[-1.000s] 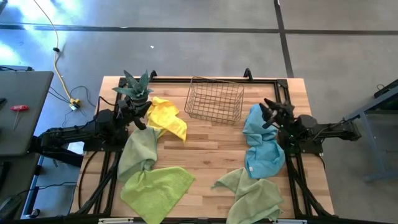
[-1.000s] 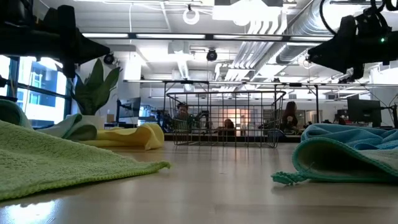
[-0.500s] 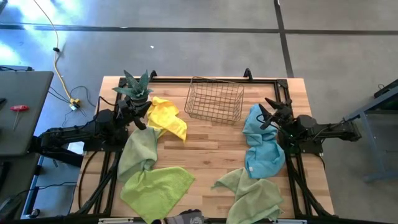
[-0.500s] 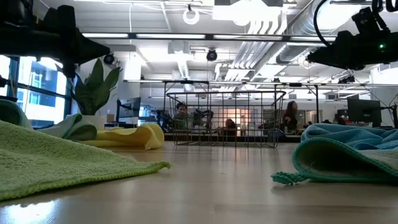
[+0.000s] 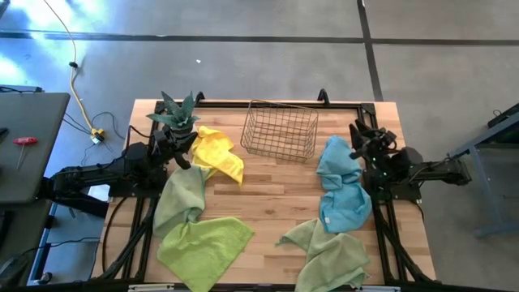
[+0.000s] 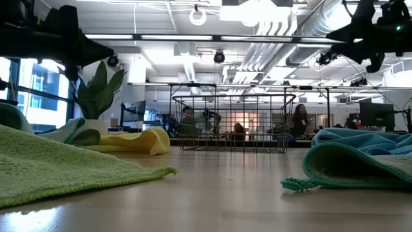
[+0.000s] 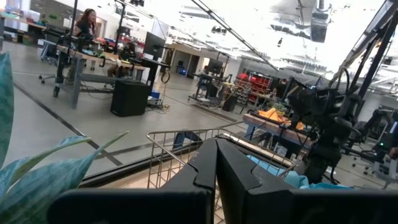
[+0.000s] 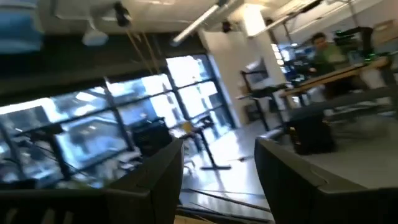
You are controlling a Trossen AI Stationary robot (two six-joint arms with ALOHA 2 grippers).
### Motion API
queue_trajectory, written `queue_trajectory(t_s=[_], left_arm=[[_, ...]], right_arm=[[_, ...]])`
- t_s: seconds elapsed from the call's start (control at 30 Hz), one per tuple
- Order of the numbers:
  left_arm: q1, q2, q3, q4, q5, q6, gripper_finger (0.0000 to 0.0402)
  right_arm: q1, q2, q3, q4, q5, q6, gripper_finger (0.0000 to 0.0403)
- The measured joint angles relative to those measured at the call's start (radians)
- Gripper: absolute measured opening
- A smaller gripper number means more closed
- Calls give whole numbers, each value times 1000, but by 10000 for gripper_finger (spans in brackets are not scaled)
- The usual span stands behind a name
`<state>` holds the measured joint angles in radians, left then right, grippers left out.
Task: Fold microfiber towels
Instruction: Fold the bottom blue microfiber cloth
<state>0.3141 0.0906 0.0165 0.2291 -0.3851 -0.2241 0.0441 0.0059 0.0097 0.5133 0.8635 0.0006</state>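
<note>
My right gripper (image 5: 357,134) hangs spread at centre right above the light blue towel (image 5: 342,191), apparently clear of it, while my left gripper (image 5: 180,154), fingers pressed together, waits beside the yellow towel (image 5: 217,152).

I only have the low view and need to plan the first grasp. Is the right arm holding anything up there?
Observer: No, the right gripper is empty, with its jaws open.
Operator: Where is it?
Observer: It is raised by the far end of the blue towel, near the right edge of the table.
Operator: And the left?
Observer: The left gripper has its jaws shut, empty, beside the potted plant.
</note>
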Motion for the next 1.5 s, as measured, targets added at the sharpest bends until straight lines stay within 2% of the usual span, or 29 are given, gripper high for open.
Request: queue_trajectory(t_s=[0.27,0.4,0.5,0.63,0.83,1.17,1.5], left_arm=[[0,0,0,0,0,0,1],[0,0,0,0,0,0,1],[0,0,0,0,0,0,1],[0,0,0,0,0,0,1],[0,0,0,0,0,0,1],[0,1,0,0,0,0,1],[0,1,0,2,0,-9,1]], right_arm=[[0,0,0,8,-5,259,188],[0,0,0,21,-92,396,188],[0,8,3,25,-151,425,188],[0,56,48,31,-175,406,188],[0,203,175,15,-212,375,188],[0,578,471,-104,-221,341,188],[0,836,723,-331,-222,357,188]])
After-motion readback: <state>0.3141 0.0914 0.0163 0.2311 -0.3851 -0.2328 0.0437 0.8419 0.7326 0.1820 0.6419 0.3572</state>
